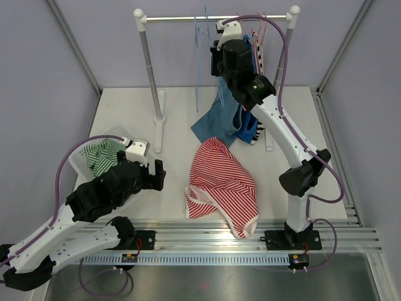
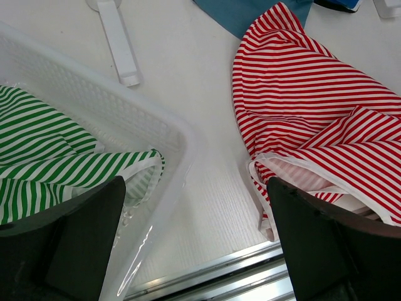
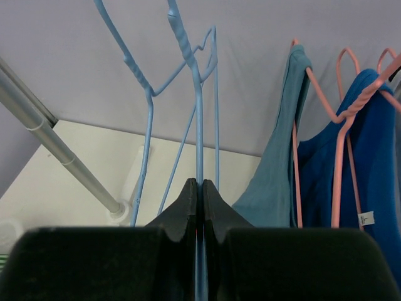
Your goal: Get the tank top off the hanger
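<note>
My right gripper is up at the rack, shut on the thin wire of an empty blue hanger; from above it sits just right of the blue hangers. A teal tank top hangs by one strap from a pink hanger to the right of the jaws. From above, its body drapes down onto the table. My left gripper hovers open and empty over the table between the basket and a red striped top, low at the left.
A red-and-white striped top lies mid-table. A white basket holds a green striped top. A dark blue top hangs on another pink hanger. The rack's rod and left pole stand behind.
</note>
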`<state>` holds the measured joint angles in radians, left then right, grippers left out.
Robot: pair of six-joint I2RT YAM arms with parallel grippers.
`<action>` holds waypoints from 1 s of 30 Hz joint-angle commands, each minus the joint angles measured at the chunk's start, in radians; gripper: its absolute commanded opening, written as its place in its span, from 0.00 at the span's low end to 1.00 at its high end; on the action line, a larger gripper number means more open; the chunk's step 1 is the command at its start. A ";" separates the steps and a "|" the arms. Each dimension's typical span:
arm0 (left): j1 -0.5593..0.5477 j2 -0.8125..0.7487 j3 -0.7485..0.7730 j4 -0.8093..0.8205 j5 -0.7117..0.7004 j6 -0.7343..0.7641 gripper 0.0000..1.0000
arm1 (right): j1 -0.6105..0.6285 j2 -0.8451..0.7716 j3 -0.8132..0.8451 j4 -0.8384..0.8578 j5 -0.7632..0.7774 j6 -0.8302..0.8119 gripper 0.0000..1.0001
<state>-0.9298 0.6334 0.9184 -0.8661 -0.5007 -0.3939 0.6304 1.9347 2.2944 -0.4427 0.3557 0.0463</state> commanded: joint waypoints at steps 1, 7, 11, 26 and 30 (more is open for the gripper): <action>0.002 0.015 -0.007 0.047 0.005 0.012 0.99 | 0.005 -0.002 0.005 0.028 0.009 0.016 0.00; 0.005 0.028 -0.003 0.050 0.019 0.013 0.99 | 0.006 -0.054 -0.093 0.065 -0.038 0.066 0.01; 0.005 0.058 0.028 0.045 0.042 -0.009 0.99 | 0.006 -0.092 -0.111 0.064 -0.076 0.075 0.30; -0.055 0.471 0.060 0.426 0.255 -0.102 0.99 | 0.005 -0.609 -0.457 0.044 -0.098 0.038 1.00; -0.105 0.676 0.114 0.509 0.295 -0.100 0.99 | 0.005 -0.901 -0.729 0.065 -0.136 0.087 0.99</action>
<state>-1.0061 1.2175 0.9672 -0.5098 -0.2707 -0.4816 0.6304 1.1839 1.7157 -0.3771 0.2638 0.1020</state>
